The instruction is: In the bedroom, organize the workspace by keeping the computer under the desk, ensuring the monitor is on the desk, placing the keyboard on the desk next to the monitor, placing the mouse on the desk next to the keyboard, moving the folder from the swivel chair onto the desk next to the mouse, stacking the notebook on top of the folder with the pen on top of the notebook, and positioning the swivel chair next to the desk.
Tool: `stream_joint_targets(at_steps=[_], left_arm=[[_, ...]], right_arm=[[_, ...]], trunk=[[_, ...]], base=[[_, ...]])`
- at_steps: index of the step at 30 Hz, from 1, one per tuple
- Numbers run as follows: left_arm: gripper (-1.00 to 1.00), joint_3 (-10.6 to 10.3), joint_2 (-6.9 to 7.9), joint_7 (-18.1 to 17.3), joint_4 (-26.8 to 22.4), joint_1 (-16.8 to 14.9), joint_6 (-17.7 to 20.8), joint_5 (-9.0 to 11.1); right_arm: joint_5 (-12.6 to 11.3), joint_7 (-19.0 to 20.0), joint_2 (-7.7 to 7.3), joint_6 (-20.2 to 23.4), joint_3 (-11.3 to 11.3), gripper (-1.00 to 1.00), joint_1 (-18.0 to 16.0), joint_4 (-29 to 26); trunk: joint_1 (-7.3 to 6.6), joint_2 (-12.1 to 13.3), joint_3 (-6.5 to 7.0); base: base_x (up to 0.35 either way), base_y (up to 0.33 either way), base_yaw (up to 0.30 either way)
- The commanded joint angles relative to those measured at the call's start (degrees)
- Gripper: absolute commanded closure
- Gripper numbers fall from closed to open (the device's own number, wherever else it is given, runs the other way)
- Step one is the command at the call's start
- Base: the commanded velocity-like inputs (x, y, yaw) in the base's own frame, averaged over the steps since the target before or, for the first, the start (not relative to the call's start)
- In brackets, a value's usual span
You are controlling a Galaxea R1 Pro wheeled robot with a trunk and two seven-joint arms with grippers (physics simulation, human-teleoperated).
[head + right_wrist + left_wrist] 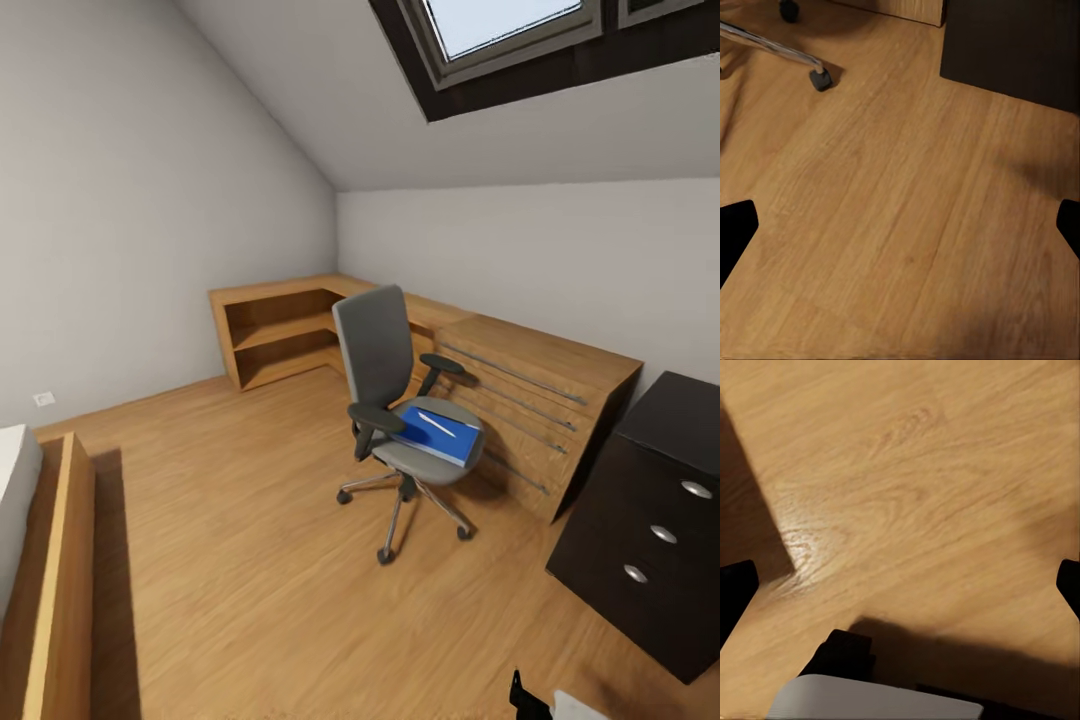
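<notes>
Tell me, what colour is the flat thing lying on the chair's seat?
Bright blue: the folder on the swivel chair, best seen in the head view.

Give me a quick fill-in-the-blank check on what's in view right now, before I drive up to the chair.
1. The folder lying on the swivel chair seat is coloured ____.
2. A thin white ____ lies on top of the folder.
3. The black drawer unit shows ____ silver knobs.
4. Both end effectors hang over the wooden ____, their fingers spread.

Missing words: blue; pen; three; floor

Blue folder (437,436) and pen (436,424) on swivel chair (378,352) seat.
</notes>
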Motion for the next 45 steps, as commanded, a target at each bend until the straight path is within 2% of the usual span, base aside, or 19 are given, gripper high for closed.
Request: stream_joint_targets(at_steps=[1,14,22,28,45], left_arm=[[-1.00,-0.5,0.04,0.4,0.0,0.0,-0.2,0.6],[-1.00,-0.7,-0.03,0.4,0.0,0.0,-0.3,0.6],[-1.00,-0.7,-0.03,0.4,0.0,0.0,-0.2,0.6],[-1.00,-0.6,-0.01,0.4,0.0,0.0,-0.2,0.6],[-1.00,-0.5,0.13,0.3,0.0,0.0,-0.2,0.6]], right_arm=[[-0.6,0.0,0.08,-0.2,0.4,-1.00,-0.1,0.1],[-0.5,-0.3,0.57,-0.2,0.4,-1.00,0.0,0.1],[-0.5,-0.3,0.66,-0.2,0.4,-1.00,0.0,0.1],[-0.5,-0.3,1.20,-0.2,0.4,-1.00,0.0,0.1],[-0.4,-0.1,1.35,-0.2,0.4,-1.00,-0.1,0.1]], trunk=[[-0.26,0.4,0.13],[-3.12,5.6,2.45],[-4.87,8.8,3.89],[-6.19,11.2,4.97],[-9.93,18.0,8.02]], base=[[-0.219,0.048,-0.057],[-0.053,0.007,-0.008],[-0.269,0.000,-0.025],[-0.327,0.000,-0.199],[-0.184,0.000,-0.261]])
